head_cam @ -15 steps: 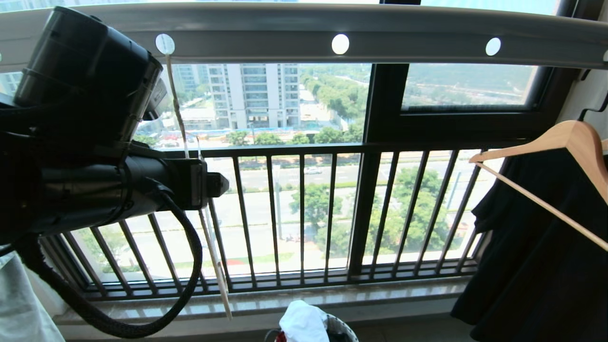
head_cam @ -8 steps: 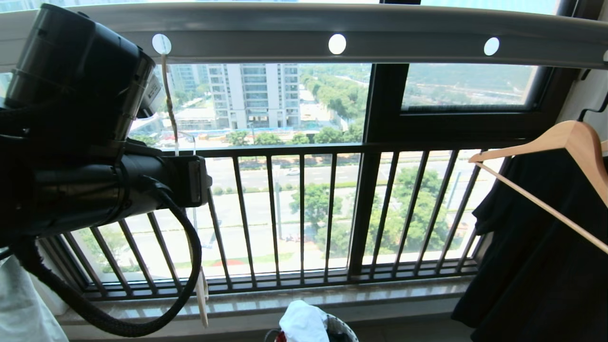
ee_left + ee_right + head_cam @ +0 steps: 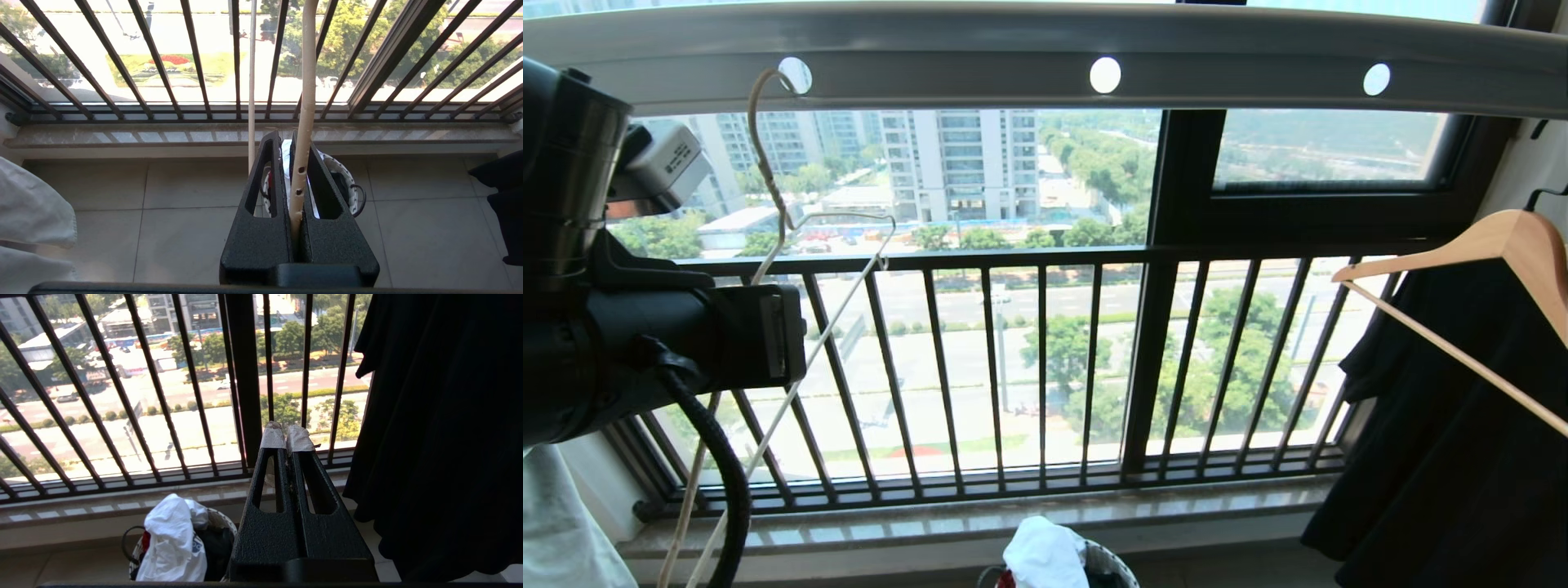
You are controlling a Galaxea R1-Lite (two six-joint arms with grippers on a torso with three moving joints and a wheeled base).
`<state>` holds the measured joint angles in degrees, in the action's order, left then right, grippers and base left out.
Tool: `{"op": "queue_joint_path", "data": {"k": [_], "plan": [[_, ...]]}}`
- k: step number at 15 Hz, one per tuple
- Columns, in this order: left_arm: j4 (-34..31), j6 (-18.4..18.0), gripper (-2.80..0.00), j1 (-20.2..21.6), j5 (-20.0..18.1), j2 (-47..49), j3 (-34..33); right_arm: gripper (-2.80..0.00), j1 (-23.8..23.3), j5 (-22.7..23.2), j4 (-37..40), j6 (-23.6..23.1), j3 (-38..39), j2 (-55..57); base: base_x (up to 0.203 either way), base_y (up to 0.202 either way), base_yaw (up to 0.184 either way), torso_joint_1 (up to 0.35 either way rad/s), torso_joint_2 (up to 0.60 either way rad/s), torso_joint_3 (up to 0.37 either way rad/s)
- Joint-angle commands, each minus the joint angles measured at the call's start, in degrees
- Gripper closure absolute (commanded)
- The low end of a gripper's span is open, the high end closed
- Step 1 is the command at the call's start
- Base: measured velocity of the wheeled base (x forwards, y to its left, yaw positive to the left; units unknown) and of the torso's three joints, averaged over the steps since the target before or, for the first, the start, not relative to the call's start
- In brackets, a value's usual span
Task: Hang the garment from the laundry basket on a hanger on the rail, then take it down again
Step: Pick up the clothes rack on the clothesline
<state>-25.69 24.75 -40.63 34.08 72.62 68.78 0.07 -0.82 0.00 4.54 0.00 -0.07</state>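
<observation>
Three round holes are seen punched in the long grey metal rail (image 3: 1258,77), which spans the top of the window. Below the rail, the dark barred balcony railing (image 3: 1045,367) is made of slim upright bars. A black garment (image 3: 1445,425) is hanging behind a thick wooden hanger (image 3: 1503,241) at the right end of the rail. The left arm is raised below the rail's left end; a grey label is fixed to it, its print too small to be read. The left claw (image 3: 295,163) is clenched on one cream limb of the hanger (image 3: 768,163), a thin wire shape with a twisted neck whose long hook is threaded through the rail's leftmost hole. Small dark holes are visible in the gripped limb. The right claw (image 3: 287,435) is closed on nothing, its tips wrapped in pale tape, well below the rail beside the black garment. Far beneath the rail, on the tiled floor, the small round laundry basket (image 3: 222,522) with its woven white-and-dark rim is found; the garment (image 3: 173,539), white and crumpled, is piled in it with a sliver of dark blue print showing.
</observation>
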Motion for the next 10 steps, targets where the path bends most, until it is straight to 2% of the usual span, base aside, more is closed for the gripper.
{"op": "queue_joint_path", "data": {"k": [1,5,6,8,10], "plan": [[0.0,0.2,0.0,0.3,0.2,-3.9,-1.8,0.0,0.0,0.0,0.0,0.0,0.1,0.1,0.0,0.0,0.0,0.0,0.0,0.0],[7.3,-0.1,0.0,0.6,0.0,-5.9,-3.8,0.0,0.0,0.0,0.0,0.0,0.1,0.1,0.0,0.0,0.0,0.0,0.0,0.0],[8.2,-0.6,0.0,0.6,-1.5,-6.5,-3.9,0.0,0.0,0.0,0.0,0.0,0.1,0.1,0.0,0.0,0.0,0.0,0.0,0.0],[8.9,-2.3,0.0,0.6,-9.6,-8.0,-3.9,0.0,0.0,-0.1,0.0,0.0,0.1,0.1,0.0,0.0,0.0,0.0,0.0,0.0],[12.1,-5.6,0.0,0.6,-11.0,-9.0,-3.6,0.0,0.0,0.0,0.0,0.0,0.1,0.1,0.0,0.0,0.0,0.0,0.0,0.0]]}}
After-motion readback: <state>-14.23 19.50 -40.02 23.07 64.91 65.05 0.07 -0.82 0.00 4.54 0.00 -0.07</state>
